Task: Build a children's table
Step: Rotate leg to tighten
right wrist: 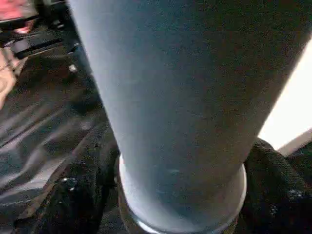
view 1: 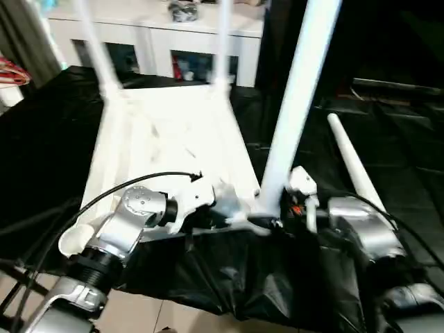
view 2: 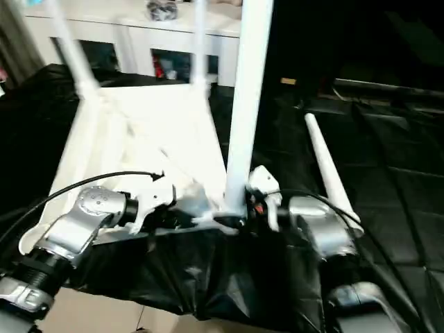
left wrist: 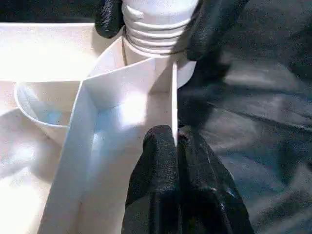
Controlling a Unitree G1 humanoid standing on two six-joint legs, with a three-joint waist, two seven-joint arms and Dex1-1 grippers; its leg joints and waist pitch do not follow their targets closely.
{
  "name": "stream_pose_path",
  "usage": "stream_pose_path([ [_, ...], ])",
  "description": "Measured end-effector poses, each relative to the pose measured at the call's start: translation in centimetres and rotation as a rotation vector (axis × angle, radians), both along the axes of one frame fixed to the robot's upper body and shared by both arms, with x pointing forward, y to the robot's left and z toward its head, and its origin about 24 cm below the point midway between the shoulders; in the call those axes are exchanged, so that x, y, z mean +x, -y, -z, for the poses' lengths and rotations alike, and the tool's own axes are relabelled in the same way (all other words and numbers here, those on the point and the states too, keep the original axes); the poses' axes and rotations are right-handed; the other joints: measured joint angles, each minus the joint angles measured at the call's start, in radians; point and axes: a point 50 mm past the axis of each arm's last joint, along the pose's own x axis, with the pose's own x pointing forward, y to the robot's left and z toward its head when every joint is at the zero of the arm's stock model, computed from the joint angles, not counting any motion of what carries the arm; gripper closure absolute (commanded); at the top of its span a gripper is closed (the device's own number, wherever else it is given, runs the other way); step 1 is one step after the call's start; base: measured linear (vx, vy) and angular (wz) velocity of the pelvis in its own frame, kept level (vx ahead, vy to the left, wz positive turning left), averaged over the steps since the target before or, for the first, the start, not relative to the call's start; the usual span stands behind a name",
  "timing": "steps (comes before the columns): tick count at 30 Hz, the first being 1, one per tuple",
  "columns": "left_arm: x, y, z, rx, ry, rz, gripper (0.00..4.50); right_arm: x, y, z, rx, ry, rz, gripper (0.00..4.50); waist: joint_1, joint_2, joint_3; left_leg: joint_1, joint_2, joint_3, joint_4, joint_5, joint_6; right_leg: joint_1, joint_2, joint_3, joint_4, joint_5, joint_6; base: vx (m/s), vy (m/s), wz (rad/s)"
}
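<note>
1. Silver forearms are filling the near edge of the head views; left gripper (left wrist: 176,146) is pinching a thin rib of the tabletop (view 1: 166,139), fingers pressed together on it.
2. Right gripper (view 1: 295,201) is sitting at the base of the near leg (view 1: 298,97), black fingers (right wrist: 83,195) on both sides of the tube, spread wide around it. Can't tell how firmly they're bearing on it.
3. Tabletop is lying ribbed side up on the black sheet (view 1: 388,173). Near leg is standing in the near right corner socket, threads partly showing in the left wrist view.
4. Two far legs (view 1: 97,48) are standing in the far corners; a 4th leg (view 1: 354,166) is lying loose on the sheet beside the tabletop's right edge.
5. Judgement: hollow plastic, prob light, stiff, smooth and slippery. Best hold on a leg looks low near the socket; ribs and rim for steadying the top.
</note>
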Motion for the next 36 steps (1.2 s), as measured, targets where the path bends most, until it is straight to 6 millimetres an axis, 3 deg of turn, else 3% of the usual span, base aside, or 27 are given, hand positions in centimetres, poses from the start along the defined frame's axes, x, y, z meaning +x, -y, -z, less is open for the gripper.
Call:
stream_pose_path([
  [8, -0.1, -0.2, -0.1, 0.004, -0.005, 0.020, 4.50, -0.3, -0.1, -0.1, -0.009, 0.001, -0.016, 1.75, 0.003, 0.000, 0.000, 0.000, 0.000, 0.000, 0.000, 0.000, 0.000, 0.000, 0.000, 0.000, 0.000, -0.002, 0.003, 0.000, 0.000, 0.00],
  [11, 0.5, 0.1, 0.3, -0.009, 0.036, -0.090, 4.50, 0.8, -0.6, 0.4, 0.001, 0.034, 0.151, 1.77, -0.006, 0.000, 0.000, 0.001, 0.000, 0.000, 0.000, 0.000, 0.000, 0.001, 0.000, 0.000, 0.001, -0.002, 0.004, 0.000, 0.000, 0.00],
  [14, 1.0, 0.9, 0.5, -0.020, 0.062, -0.171, 4.50, 2.0, -1.2, 0.6, -0.004, 0.058, 0.309, 1.78, -0.033, 0.000, 0.000, 0.002, -0.001, 0.000, 0.000, 0.000, -0.001, 0.000, -0.001, 0.000, 0.000, -0.003, 0.005, 0.000, 0.000, 0.00],
  [17, 1.5, 2.1, 0.7, -0.033, 0.085, -0.258, 4.50, 3.1, -1.8, 0.8, 0.004, 0.075, 0.477, 1.78, -0.049, 0.000, 0.000, 0.003, -0.001, 0.000, 0.000, 0.000, -0.001, 0.000, -0.002, 0.000, 0.000, -0.003, 0.005, 0.000, 0.000, 0.00],
  [23, 2.2, 3.7, 0.7, -0.027, 0.114, -0.355, 4.50, 4.2, -2.8, 0.9, 0.014, 0.081, 0.690, 1.78, -0.055, 0.001, -0.001, 0.002, -0.001, 0.000, 0.000, 0.000, -0.001, 0.000, -0.001, -0.001, 0.000, -0.003, 0.005, 0.000, 0.000, 0.00],
  [24, 2.2, 3.9, 0.7, -0.027, 0.117, -0.363, 4.50, 4.3, -2.9, 0.9, 0.014, 0.084, 0.705, 1.43, -0.055, 0.001, -0.001, 0.002, -0.001, 0.000, 0.000, 0.000, -0.001, 0.000, -0.002, -0.001, 0.000, -0.003, 0.005, 0.000, 0.000, 0.00],
  [26, 2.2, 4.0, 0.7, -0.027, 0.122, -0.369, 4.50, 4.4, -3.0, 0.9, 0.016, 0.092, 0.716, 1.43, -0.054, 0.002, -0.001, 0.002, -0.001, 0.000, 0.000, 0.000, -0.001, 0.000, -0.002, -0.001, 0.000, -0.002, 0.004, 0.000, 0.000, 0.00],
  [28, 2.2, 4.1, 0.7, -0.027, 0.123, -0.369, 4.50, 4.4, -3.0, 1.0, 0.018, 0.099, 0.716, 1.06, -0.053, 0.003, -0.002, 0.002, -0.001, 0.000, 0.000, 0.000, -0.001, 0.000, -0.002, -0.001, 0.000, -0.002, 0.003, 0.000, 0.000, 0.00],
  [30, 2.2, 4.1, 0.7, -0.028, 0.121, -0.364, 4.50, 4.4, -3.0, 1.0, 0.023, 0.099, 0.701, 1.04, -0.053, 0.003, -0.002, 0.002, -0.001, 0.000, 0.000, 0.000, -0.001, 0.000, -0.002, -0.001, 0.000, -0.002, 0.003, 0.000, 0.000, 0.00],
  [33, 2.2, 4.0, 0.7, -0.027, 0.120, -0.359, 4.50, 4.3, -3.0, 0.9, 0.029, 0.096, 0.670, 0.62, -0.054, 0.003, -0.002, 0.002, -0.001, 0.000, 0.000, 0.000, -0.001, 0.000, -0.002, -0.001, 0.000, -0.002, 0.003, 0.000, 0.000, 0.00],
  [36, 2.1, 3.6, 0.6, -0.027, 0.112, -0.341, 4.50, 4.1, -2.9, 0.8, 0.029, 0.098, 0.607, 0.56, -0.055, 0.003, -0.002, 0.002, -0.001, 0.000, 0.000, 0.000, -0.001, 0.000, -0.002, -0.001, 0.000, -0.002, 0.003, 0.000, 0.000, 0.00],
])
